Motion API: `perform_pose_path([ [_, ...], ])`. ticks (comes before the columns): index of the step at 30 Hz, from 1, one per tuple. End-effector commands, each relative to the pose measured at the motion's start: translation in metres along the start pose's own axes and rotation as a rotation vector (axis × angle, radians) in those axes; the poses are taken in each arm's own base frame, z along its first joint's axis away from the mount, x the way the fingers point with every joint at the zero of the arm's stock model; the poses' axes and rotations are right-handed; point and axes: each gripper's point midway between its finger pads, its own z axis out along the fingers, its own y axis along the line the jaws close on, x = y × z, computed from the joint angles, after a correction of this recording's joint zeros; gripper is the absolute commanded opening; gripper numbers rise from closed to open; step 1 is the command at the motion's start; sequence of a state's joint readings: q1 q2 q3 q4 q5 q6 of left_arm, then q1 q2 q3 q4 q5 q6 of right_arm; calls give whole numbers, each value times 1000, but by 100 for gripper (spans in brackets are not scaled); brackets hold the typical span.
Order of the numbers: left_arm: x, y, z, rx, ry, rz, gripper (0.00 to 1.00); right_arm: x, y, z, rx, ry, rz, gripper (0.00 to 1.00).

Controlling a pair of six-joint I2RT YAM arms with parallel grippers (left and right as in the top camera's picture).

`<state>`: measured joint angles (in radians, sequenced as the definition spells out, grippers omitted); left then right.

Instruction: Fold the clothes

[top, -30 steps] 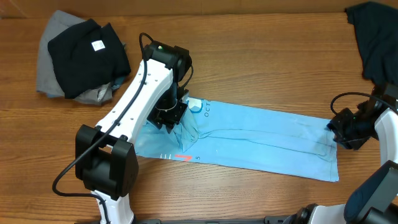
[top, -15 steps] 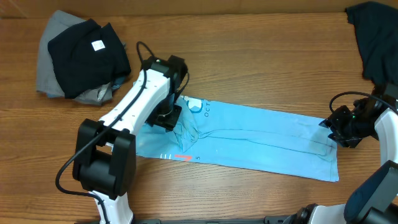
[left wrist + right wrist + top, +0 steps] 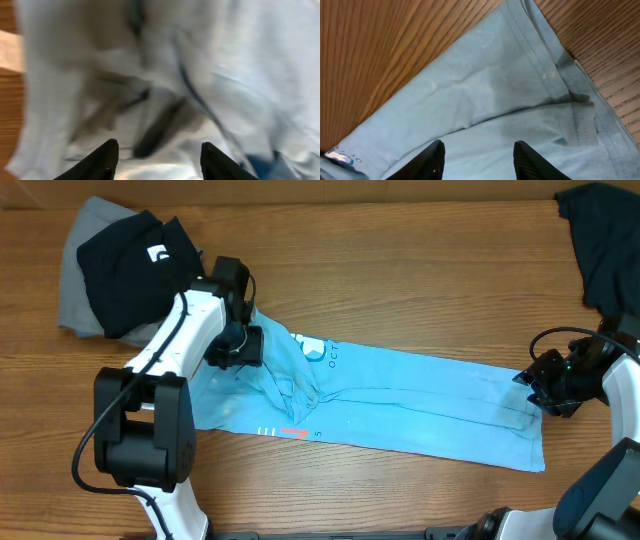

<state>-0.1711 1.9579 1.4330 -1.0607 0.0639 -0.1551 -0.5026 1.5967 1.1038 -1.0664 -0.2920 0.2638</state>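
Across the middle of the table (image 3: 400,270), overhead, the light blue T-shirt (image 3: 420,405) lies as a long folded strip. The left gripper (image 3: 243,345) is at its bunched end and the right gripper (image 3: 530,385) at the hem, probably to square it. In the left wrist view the fingers (image 3: 102,162) stand apart over blurred cloth. In the right wrist view the fingers (image 3: 432,160) are spread above the hem, gripping nothing.

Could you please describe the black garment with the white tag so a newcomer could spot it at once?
Look to the far left corner of the wooden table. There a black garment lies piled on a grey garment. Unlike the dark garment at far right, it shows a small white tag.
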Motion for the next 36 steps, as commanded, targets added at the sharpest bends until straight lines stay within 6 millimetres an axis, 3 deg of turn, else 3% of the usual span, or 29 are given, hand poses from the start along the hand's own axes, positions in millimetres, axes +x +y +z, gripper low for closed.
perform_pose_path([
  [1, 11, -14, 1, 61, 19, 31, 49, 1, 0, 2, -8, 6, -3, 48],
  [5, 20, -10, 11, 52, 47, 29, 31, 0, 1, 2, -9, 4, -4, 48],
  [8, 28, -8, 16, 47, 72, 49, 4, 0, 1, 2, -9, 4, -4, 48],
  [13, 30, -8, 1, 49, 86, 45, 4, 1, 0, 2, -8, 5, -4, 48],
  [20, 28, -13, -70, 54, 50, 49, 4, 2, 0, 2, -6, 10, -2, 48],
  [24, 38, -13, -94, 56, 40, 51, 4, 2, 0, 2, -6, 10, -2, 48],
  [30, 58, -13, -101, 51, 98, 41, 4, 0, 0, 2, -8, 4, -4, 48],
  [36, 73, -26, -102, 42, 149, 63, 4, 0, 1, 2, -8, 4, -4, 48],
])
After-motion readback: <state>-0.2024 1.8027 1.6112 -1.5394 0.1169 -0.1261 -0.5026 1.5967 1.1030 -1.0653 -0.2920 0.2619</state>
